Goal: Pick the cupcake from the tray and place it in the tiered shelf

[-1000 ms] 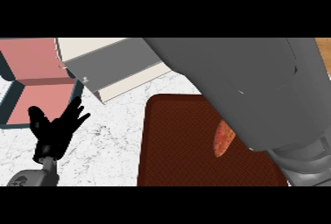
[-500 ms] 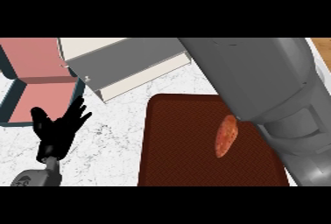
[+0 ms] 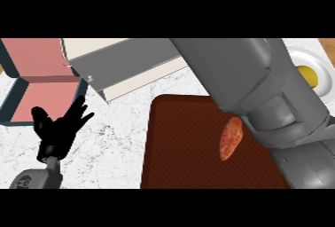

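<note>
One tray (image 3: 180, 150) lies on the table (image 3: 111, 133), with one reddish item (image 3: 230, 138) on it. One shelf (image 3: 124, 66), one white and grey box (image 3: 36, 75), one plate (image 3: 307, 60) carrying one yellow thing (image 3: 310, 75). One hand (image 3: 59, 128) shows.

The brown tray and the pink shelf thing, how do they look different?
The tray is dark brown, with one flat surface, and an orange-red food item lies on it. The shelf is pink with dark teal edges, has two levels, and no item shows on it. The tray sits right of the shelf. Both rest on the white marble counter.
</note>
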You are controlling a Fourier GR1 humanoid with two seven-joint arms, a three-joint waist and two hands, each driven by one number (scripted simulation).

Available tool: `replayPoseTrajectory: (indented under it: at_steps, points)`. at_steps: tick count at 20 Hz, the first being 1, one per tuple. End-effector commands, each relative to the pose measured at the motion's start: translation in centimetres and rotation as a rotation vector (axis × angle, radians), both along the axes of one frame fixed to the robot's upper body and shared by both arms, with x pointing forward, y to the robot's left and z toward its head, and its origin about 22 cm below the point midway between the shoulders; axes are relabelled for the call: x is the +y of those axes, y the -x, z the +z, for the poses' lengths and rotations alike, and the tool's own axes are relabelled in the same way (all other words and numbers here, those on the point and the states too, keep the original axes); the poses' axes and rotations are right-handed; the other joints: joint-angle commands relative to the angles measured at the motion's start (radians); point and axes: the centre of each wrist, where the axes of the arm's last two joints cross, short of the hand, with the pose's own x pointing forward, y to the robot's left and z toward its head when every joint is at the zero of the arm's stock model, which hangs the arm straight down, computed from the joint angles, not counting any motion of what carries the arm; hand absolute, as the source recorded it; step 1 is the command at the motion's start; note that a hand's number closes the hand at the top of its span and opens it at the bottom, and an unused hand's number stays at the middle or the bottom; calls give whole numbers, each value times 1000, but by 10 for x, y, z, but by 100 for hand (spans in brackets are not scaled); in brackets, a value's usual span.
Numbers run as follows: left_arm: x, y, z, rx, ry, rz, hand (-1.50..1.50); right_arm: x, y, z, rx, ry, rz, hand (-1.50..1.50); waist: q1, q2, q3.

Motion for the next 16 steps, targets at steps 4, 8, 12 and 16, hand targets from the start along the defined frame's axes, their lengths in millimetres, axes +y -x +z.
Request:
replayPoseTrajectory:
  at_steps: [4, 8, 12, 16]
  points:
    - [-9, 1, -17, 91, -6, 2, 0, -6, -12, -1, -29, -13, 14, 150, 8, 10, -7]
    - [-1, 4, -14, 95, 5, -7, 0, -12, -20, -19, -33, -24, 33, 150, 7, 7, -7]
    - [1, 6, -17, 100, 7, -11, 0, 1, -17, -21, -22, -33, 53, 150, 7, 7, -7]
    - [-2, -3, -16, 86, 4, 3, 0, 13, -11, -14, -39, 72, 37, 150, 0, 6, -7]
